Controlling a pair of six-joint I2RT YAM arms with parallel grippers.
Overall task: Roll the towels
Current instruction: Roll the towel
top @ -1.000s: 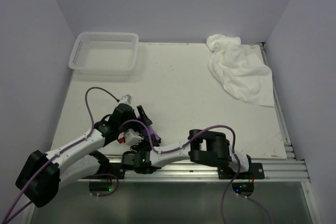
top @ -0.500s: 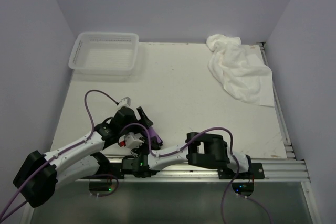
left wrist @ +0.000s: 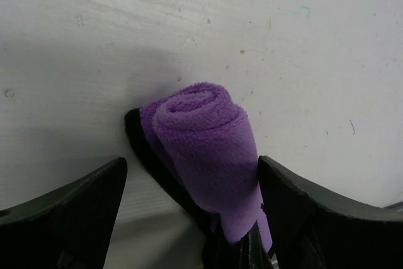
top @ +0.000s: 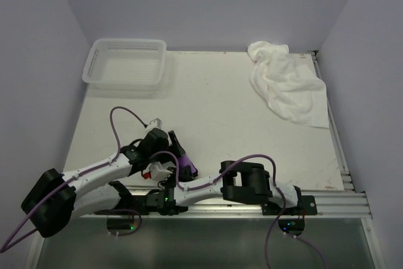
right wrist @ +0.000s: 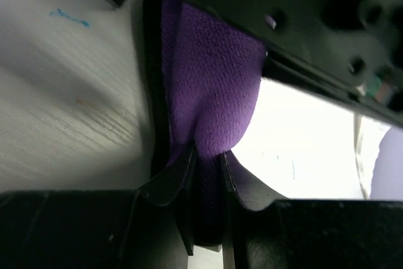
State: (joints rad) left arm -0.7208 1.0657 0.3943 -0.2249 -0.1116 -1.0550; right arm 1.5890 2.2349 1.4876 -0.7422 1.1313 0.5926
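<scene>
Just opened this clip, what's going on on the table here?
Both arms are bunched at the near left edge of the white table, working on the small purple cloth towel. It is already rolled into a tight cylinder. The right hand is pinched shut on it, while the left hand straddles the roll with fingers spread. The large fluffy white towel lies crumpled and unrolled at the far right corner. The white plastic mesh basket sits at the far left.

From above, the left arm (top: 101,170) is covering most of the purple towel (top: 187,165); its near end is hiding behind the right jaws.
</scene>
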